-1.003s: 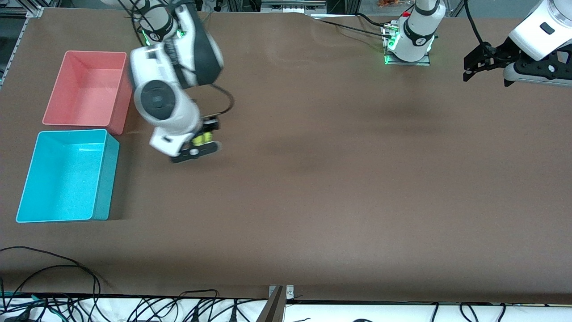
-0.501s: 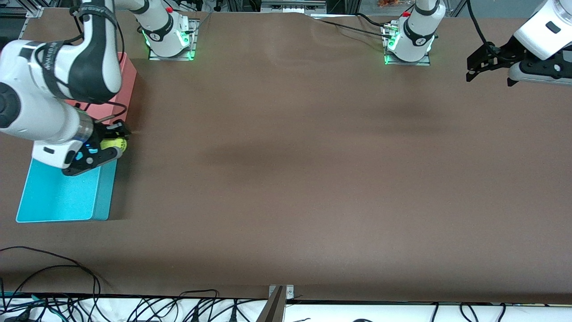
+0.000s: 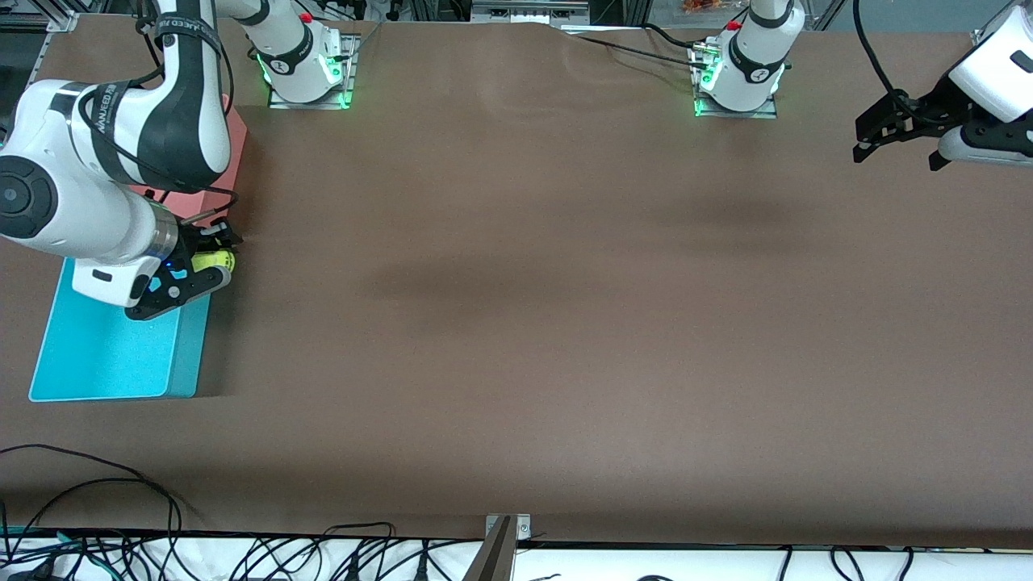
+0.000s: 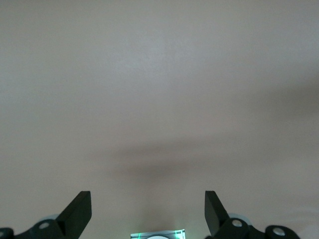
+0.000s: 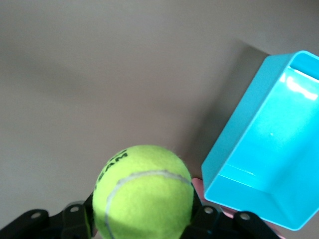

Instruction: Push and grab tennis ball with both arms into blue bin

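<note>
Right now the right tool is clamped on the tennis ball, up in the air over the edge of the blue bin beside the pink bin. The right arm's bulk hides much of both bins. Over at the left arm's end of the table, the left tool waits aloft, fingers spread wide, nothing between them.
</note>
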